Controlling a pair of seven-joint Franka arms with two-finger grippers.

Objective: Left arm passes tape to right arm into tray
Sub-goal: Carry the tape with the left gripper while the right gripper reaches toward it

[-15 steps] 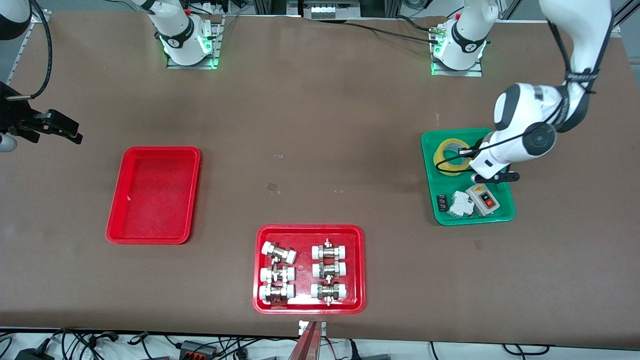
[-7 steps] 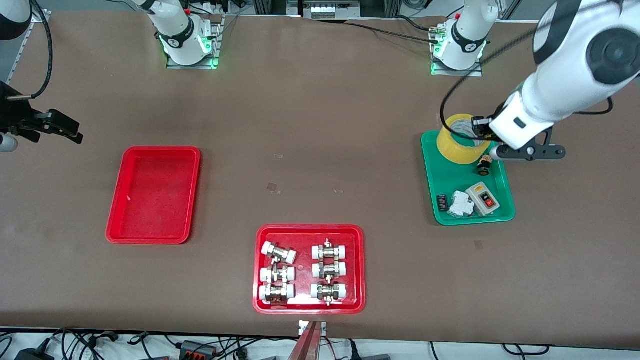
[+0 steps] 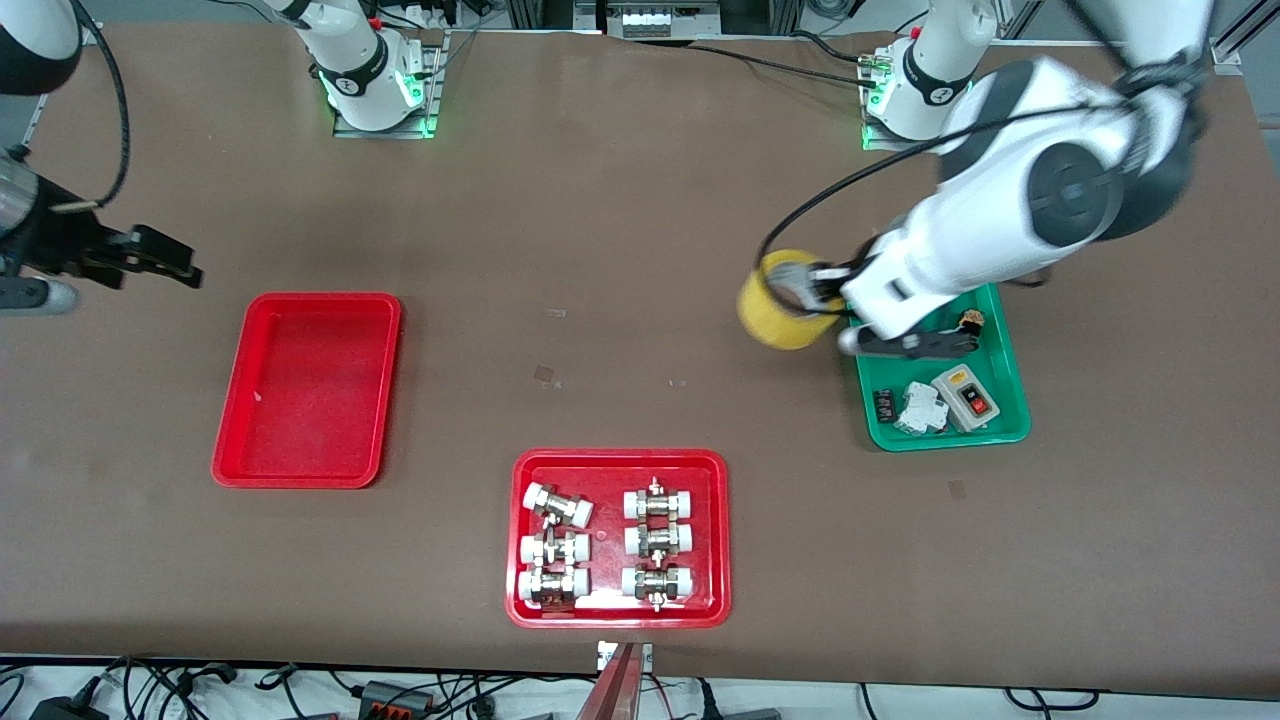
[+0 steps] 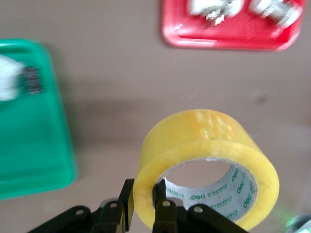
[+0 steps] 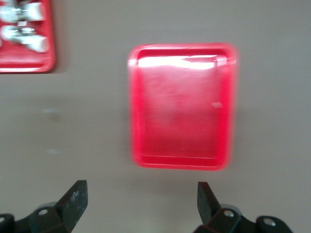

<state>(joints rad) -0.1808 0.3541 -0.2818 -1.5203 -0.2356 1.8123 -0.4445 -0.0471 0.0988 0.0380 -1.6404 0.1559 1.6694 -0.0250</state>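
Gripping the tape (image 3: pixel 785 300) by its wall, one finger inside the core hole and one outside, with the left gripper (image 3: pixel 822 290) clamped on the roll and hanging above bare table just beside the green tray (image 3: pixel 990 330), toward the right arm's end from it. Showing the same pinch in the left wrist view, the tape (image 4: pixel 206 162) carried clear of the tabletop. Lying in the green tray: a grey switch box (image 3: pixel 966 397) with red and yellow buttons, plus small white and black parts. Hovering with the right gripper (image 3: pixel 150 262), fingers spread wide and holding nothing, over the table near the tray (image 3: pixel 310 388), which is sitting toward the right arm's end. Resting nearest the front camera: a second red tray (image 3: pixel 618 537) carrying metal fittings.
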